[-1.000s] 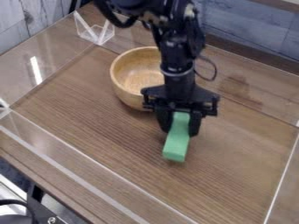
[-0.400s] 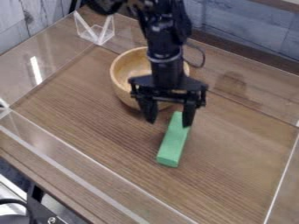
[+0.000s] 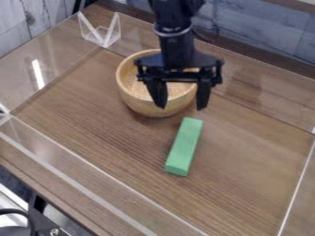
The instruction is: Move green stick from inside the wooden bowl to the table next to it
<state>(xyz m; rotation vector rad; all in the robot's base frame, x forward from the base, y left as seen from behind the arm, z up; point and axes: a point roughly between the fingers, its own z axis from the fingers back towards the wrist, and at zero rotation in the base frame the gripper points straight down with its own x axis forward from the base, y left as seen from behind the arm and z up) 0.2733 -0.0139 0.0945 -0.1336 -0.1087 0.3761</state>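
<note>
Green stick (image 3: 186, 147) lying flat on counter (image 3: 87, 129) beside wooden bowl (image 3: 135, 85), hand (image 3: 179, 93) above spread wide, empty, placement judged complete.

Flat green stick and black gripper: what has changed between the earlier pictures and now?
The black gripper let go of the flat bright-green stick, opened its jaws and rose, now hanging apart from it. The stick settled flat on the dark-brown wooden table. The round light-tan wooden bowl stayed in place.
</note>
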